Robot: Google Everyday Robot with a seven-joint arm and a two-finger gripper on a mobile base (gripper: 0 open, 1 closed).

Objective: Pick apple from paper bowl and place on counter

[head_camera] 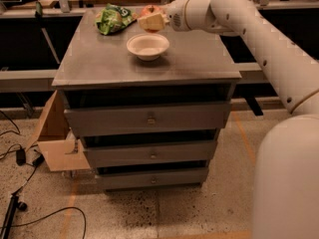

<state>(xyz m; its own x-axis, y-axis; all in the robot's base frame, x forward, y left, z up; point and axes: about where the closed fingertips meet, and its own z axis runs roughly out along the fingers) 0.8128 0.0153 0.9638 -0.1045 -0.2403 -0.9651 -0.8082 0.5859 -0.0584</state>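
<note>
The white paper bowl (148, 46) sits empty on the grey counter (99, 59), near its middle back. My gripper (151, 19) is above and just behind the bowl, shut on the red-orange apple (150, 9), which shows between and above the tan fingers (152, 22). The apple is held off the counter surface, clear of the bowl. The white arm reaches in from the right.
A green snack bag (114, 19) lies at the counter's back left, close to the gripper. The cabinet has three drawers (149, 118). A cardboard box (55, 138) leans at the cabinet's left, with cables on the floor. My white base fills the right foreground.
</note>
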